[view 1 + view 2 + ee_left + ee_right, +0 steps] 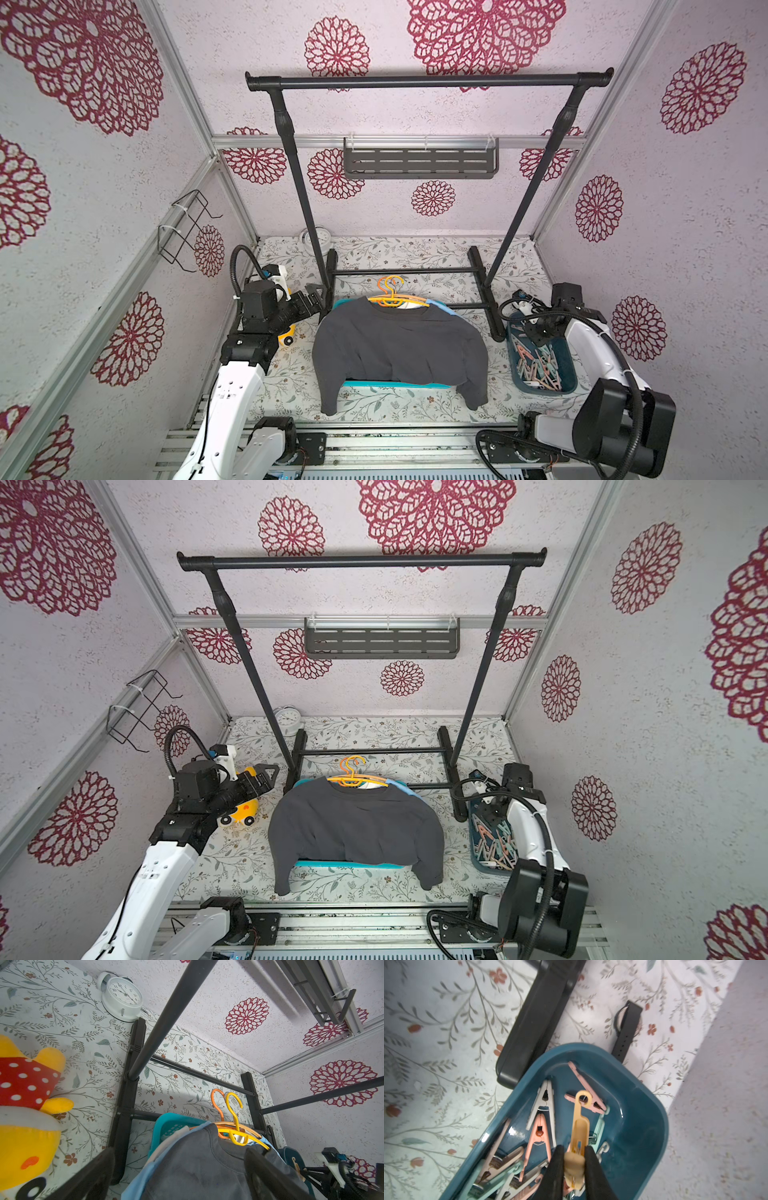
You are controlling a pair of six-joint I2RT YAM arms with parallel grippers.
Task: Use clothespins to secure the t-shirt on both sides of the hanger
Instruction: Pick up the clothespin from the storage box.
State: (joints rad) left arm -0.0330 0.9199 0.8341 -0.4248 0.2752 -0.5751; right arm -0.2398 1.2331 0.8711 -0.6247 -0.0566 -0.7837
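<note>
While my right gripper [573,1154] is clamped on the tail of a pale yellow plastic clothespin [580,1124], that pin hangs over the dark teal plastic bin [643,1109], right of centre in both top views. Step in hand, I judge: fetching a first pin. Next it must travel to the dark grey t-shirt [399,349], mid-frame, draped on the yellow plastic hanger [235,1121], and be squeezed open at one shoulder. My left gripper [270,773] stands spread wide, empty. Hanger shoulders lie under cloth; whether the pin clears the pile, I cannot tell.
</note>
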